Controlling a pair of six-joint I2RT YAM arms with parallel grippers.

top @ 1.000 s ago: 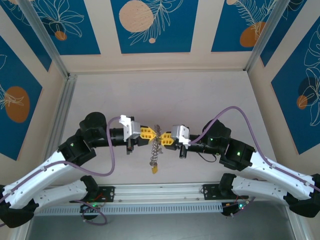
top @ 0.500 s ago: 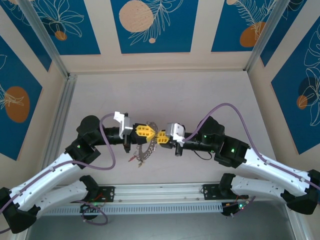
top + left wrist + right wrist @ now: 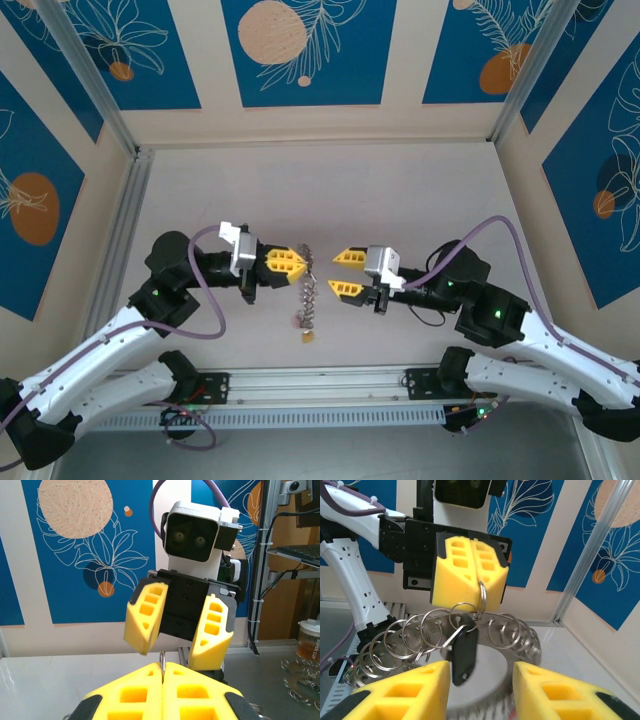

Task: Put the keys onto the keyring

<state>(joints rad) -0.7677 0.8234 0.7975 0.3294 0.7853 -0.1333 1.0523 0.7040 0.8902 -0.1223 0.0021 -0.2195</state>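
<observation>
Left jaws are shut tight on one small wire split ring (image 3: 481, 594), and from that pinch hangs the keyring (image 3: 308, 298), a large flat grey doughnut-shaped ring fringed with silvery loops. Held by a single loop, it dangles over the pale tabletop (image 3: 400, 190) between the two arms, its fringe spread out towards the other arm. Right jaws stand apart and grip nothing; their yellow ribbed fingers (image 3: 346, 257) sit just beside the ring, about level with the pinch. A small dark flat-headed key (image 3: 464, 655) hangs from a loop close under the pinch, already on by the look of it. A tiny yellow tag (image 3: 308, 338) hangs at the very bottom; whether it touches the tabletop I cannot tell. My guess is the open right jaws are placed to take the next loop or key. Farther back, bare tabletop runs to blue wall panels printed with white leaves and orange discs (image 3: 300, 50).
</observation>
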